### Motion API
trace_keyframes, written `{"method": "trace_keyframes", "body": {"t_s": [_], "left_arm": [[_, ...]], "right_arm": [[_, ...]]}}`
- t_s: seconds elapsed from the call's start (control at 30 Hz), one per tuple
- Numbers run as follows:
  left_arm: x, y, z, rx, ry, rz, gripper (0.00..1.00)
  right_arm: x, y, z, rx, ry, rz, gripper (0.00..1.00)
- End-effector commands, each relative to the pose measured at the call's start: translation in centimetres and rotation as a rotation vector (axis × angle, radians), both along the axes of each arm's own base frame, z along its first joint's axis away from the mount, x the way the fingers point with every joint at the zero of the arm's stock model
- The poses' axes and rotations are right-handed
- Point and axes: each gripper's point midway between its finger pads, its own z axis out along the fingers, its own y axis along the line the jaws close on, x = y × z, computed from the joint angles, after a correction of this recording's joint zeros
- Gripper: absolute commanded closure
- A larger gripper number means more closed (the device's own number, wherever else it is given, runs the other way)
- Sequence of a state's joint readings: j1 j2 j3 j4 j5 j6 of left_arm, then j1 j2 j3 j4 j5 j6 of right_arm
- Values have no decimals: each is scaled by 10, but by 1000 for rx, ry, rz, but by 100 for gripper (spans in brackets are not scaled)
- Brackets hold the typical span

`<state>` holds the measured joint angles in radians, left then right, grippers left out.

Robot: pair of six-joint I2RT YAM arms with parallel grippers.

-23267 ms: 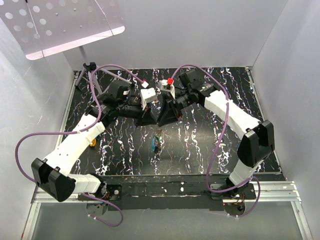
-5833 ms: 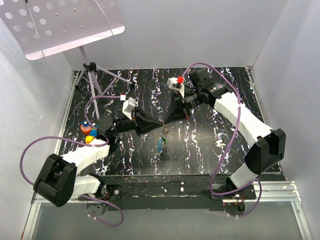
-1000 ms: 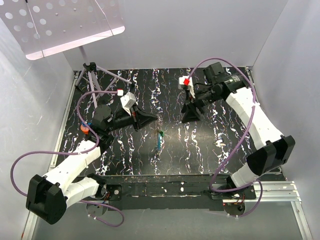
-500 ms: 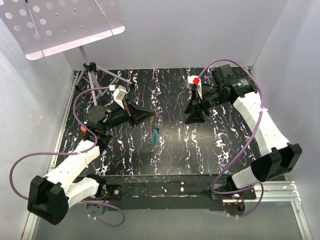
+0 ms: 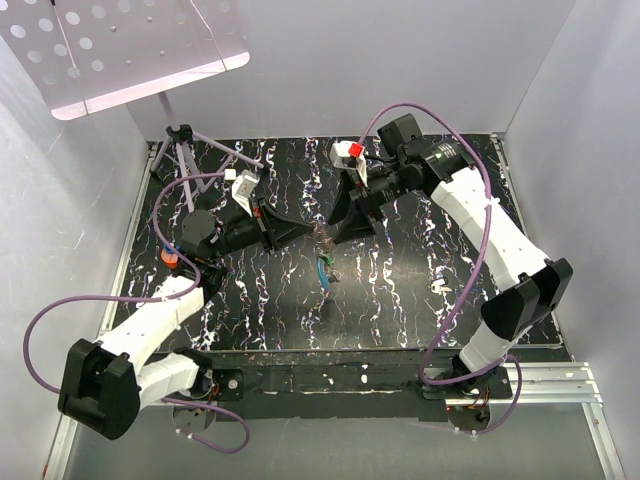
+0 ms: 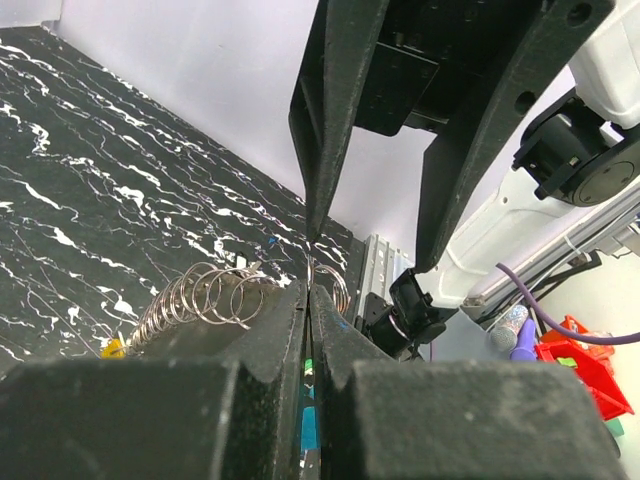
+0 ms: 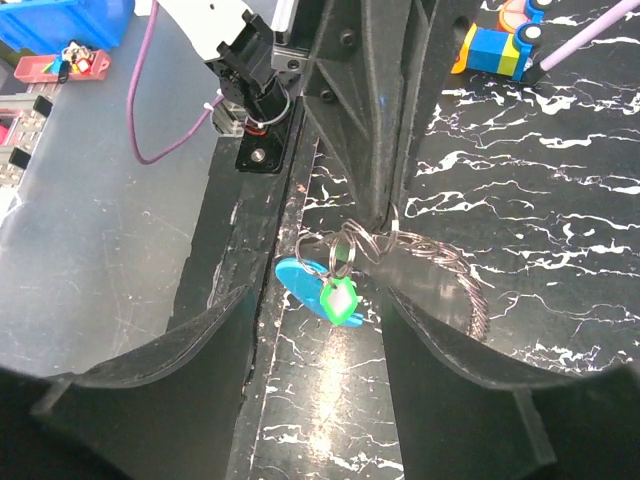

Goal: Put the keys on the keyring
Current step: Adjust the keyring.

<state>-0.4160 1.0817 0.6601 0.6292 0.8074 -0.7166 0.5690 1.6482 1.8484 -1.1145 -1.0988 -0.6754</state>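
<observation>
Hazard: keyring (image 7: 372, 240), pinched at its rim by the left end effector (image 5: 312, 233), may slip if the spread right end effector (image 5: 336, 226) bumps it, dropping the blue and green keys (image 7: 338, 298).

A black, white-veined table (image 5: 430, 300) has a small tripod (image 5: 181, 150) at its far-left corner, beneath a perforated white panel (image 5: 110, 50).

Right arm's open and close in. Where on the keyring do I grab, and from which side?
Likely the keyring's stretched-out coils, which trail free beside the left gripper's shut jaws. Come with the right gripper from that side; the blue key and green key hang off the other side.
</observation>
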Motion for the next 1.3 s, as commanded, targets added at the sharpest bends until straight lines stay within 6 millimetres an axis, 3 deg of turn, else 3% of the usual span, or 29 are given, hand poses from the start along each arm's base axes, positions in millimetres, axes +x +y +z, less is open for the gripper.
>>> {"method": "trace_keyframes", "body": {"t_s": [0.0,0.43,0.7,1.27], "left_arm": [[-2,3,12,-42,-47,11,100],[-5,5,16,-76,-77,20,100],[0,9,12,-62,-77,68,100],[9,14,9,-42,-86,134,100]], "right_arm": [[9,2,8,4,-25,-32,39],[-9,26,-9,-14,63,40,39],[-20,23,-2,15,68,76,41],[-23,21,-5,11,68,81,41]]}}
